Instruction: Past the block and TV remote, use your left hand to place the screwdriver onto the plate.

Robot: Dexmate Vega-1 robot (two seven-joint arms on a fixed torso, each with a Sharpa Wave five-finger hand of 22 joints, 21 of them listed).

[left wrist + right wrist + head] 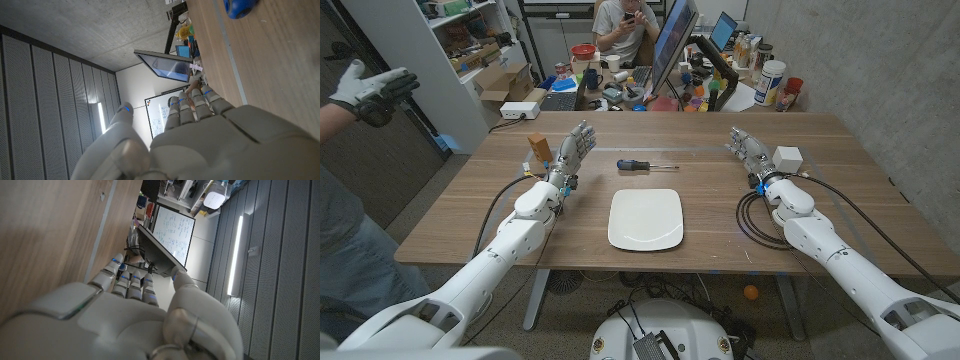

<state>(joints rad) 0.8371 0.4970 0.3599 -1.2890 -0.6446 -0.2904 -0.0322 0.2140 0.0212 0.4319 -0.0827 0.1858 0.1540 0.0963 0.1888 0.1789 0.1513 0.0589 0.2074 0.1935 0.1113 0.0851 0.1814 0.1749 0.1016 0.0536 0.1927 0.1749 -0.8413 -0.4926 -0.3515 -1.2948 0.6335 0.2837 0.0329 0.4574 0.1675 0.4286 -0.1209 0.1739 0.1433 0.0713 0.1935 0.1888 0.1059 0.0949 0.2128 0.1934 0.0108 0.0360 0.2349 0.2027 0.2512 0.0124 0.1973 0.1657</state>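
Screwdriver [638,165] beyond plate [646,219]; left hand [572,150] empty.

Wooden table [840,215] bearing a small white box [787,158] near its far right part and a coil of black cable [756,218] nearer the front on the right. Behind the table, a cluttered desk with a tilted monitor [676,40], a laptop [723,32], a white tub [770,80] and a red bowl [584,51]. A seated person [630,25] holds a phone beyond the desk. At far left, a person's gloved hand [370,92] is raised. An orange ball [750,293] lies on the floor.
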